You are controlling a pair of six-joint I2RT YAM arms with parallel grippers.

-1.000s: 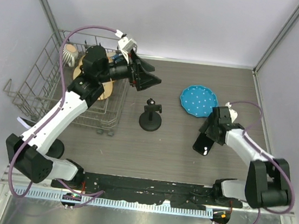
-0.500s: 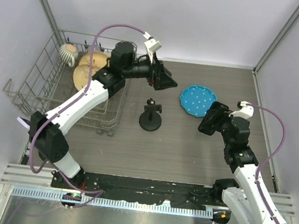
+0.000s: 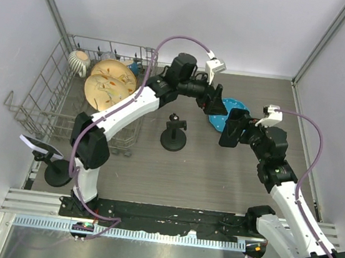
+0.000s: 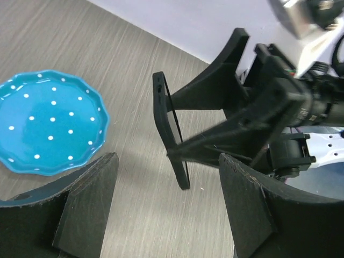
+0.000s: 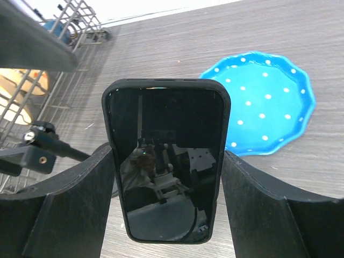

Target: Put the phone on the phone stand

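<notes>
Right of table centre, held off the surface: phone, clamped across its width in the right gripper, long axis running out past the fingers, screen toward the wrist camera. Phone stand: upright, unoccupied, to the left of the phone and apart from it. The carry runs leftward, and the right arm bears the load. Left gripper: wide, empty, above the rim of the blue plate, near the phone and facing its edge.

This is looking like a robot lab: plain white walls are closing in a table, a metal rail running along the bottom.
</notes>
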